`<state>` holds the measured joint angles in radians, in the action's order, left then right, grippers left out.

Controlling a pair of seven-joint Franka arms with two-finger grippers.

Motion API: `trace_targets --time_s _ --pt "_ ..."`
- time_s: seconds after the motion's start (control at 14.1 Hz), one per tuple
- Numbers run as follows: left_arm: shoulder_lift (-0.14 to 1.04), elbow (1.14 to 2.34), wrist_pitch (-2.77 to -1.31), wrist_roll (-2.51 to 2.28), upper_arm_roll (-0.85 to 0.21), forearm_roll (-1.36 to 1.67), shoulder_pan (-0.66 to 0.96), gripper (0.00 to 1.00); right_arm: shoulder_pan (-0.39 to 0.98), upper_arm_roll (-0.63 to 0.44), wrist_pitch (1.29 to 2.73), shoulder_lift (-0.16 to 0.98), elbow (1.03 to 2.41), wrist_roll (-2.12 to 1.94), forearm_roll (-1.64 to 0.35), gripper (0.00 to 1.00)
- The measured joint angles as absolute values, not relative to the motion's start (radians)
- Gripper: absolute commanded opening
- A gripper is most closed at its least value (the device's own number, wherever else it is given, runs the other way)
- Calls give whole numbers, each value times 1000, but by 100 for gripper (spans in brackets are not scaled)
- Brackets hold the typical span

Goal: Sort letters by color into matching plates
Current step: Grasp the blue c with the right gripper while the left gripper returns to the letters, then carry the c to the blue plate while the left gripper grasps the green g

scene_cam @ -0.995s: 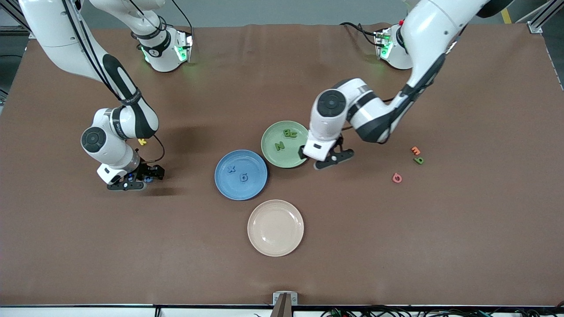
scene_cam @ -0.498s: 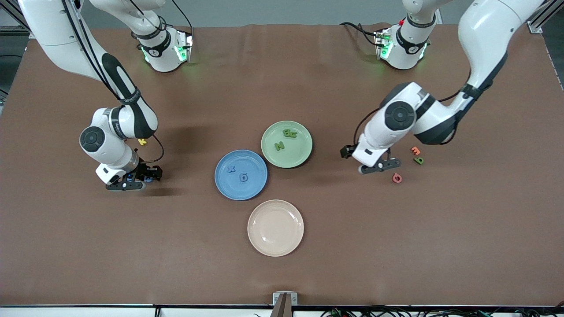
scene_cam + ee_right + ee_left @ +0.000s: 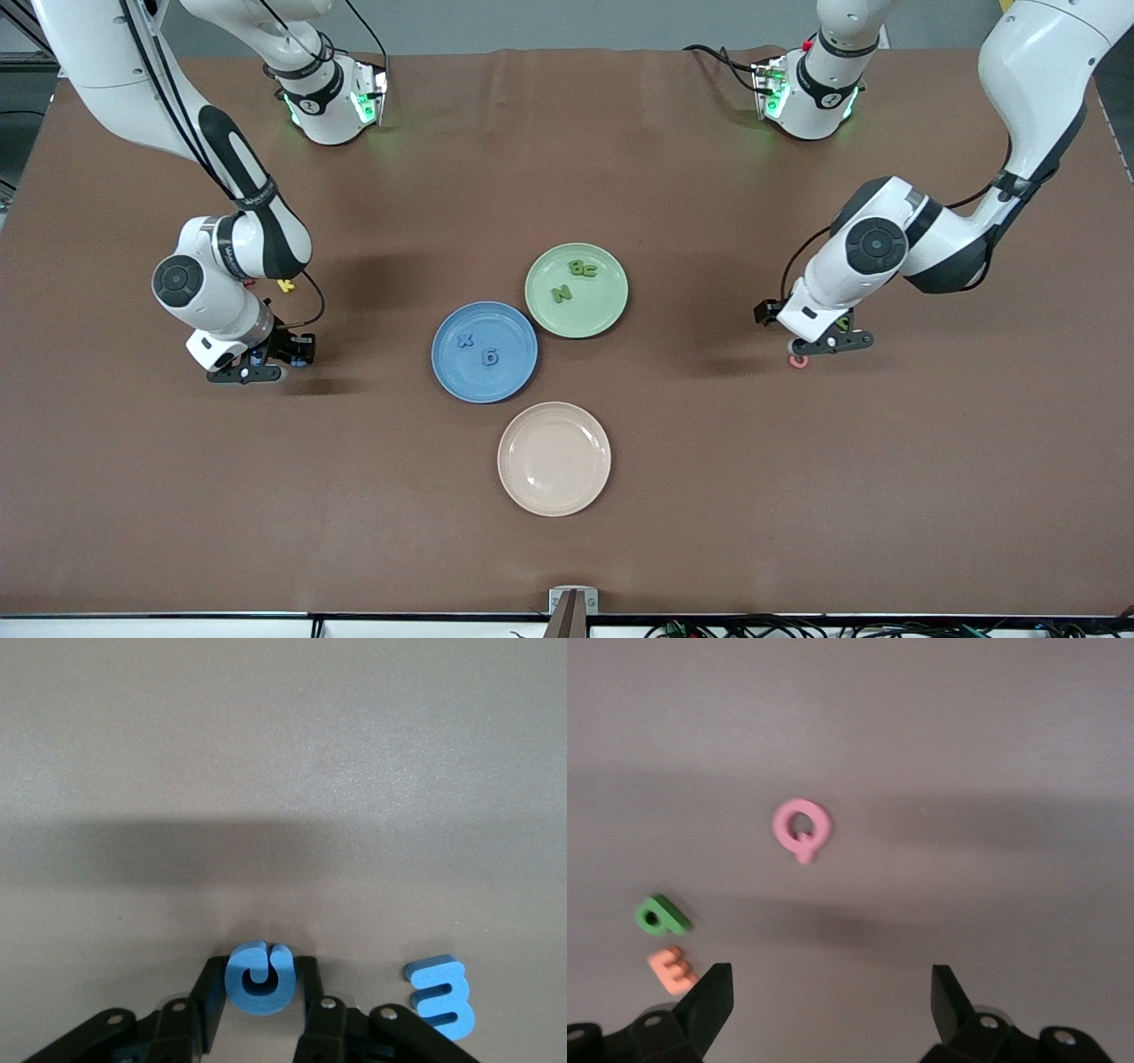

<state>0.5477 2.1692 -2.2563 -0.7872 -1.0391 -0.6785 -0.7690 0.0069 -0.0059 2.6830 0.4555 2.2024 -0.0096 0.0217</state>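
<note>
The blue plate (image 3: 514, 383) holds two blue letters (image 3: 490, 357). The pale green plate (image 3: 611, 310) holds three green letters (image 3: 562, 293). My right gripper (image 3: 264, 363) is low over the table toward the right arm's end. It is shut on a round blue letter (image 3: 260, 979) held between its fingertips. A second blue letter (image 3: 440, 997) lies on the table beside it. My left gripper (image 3: 830, 342) is open and empty (image 3: 831, 992), over bare table beside a loose green letter (image 3: 662, 915) toward the left arm's end.
A beige plate (image 3: 554, 458) lies nearer the front camera than the blue plate. A pink letter (image 3: 798, 361) (image 3: 802, 828) and an orange letter (image 3: 671, 967) lie by the left gripper. A yellow letter (image 3: 285, 285) lies by the right arm.
My left arm has swung away from the green plate toward its own end of the table and now hangs over the loose letters. My right gripper has shifted slightly.
</note>
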Motion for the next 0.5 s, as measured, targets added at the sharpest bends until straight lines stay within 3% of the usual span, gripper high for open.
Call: trace_targets --time_s 0.28,0.5 --pt "549 2200 -2302 -693 -1040 -728 -873 98 7 -6 2681 456 2201 -10 22 3" --pt "565 2220 -2323 -652 -1040 -790 -948 98 7 -6 2639 456 2187 -9 22 2"
